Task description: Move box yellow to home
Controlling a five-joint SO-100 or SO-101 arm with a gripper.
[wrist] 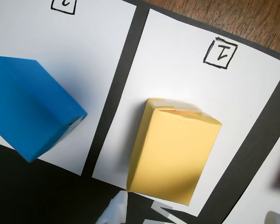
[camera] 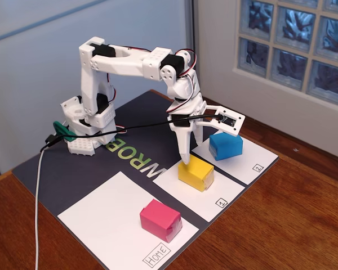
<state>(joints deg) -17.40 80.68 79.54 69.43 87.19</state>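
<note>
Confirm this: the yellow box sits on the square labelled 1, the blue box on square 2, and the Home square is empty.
Not quite: the Home square is not empty. The fixed view shows a pink block on it. The rest holds: the yellow box is on square 1, the blue box on square 2.

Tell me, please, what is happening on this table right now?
A small white robot arm has its gripper lowered right over the yellow box, which sits on the white square marked 1. Nothing is lifted yet, and I cannot tell if the fingers touch it. The blue box sits on square 2, and a pink box already occupies the large Home square.
</note>
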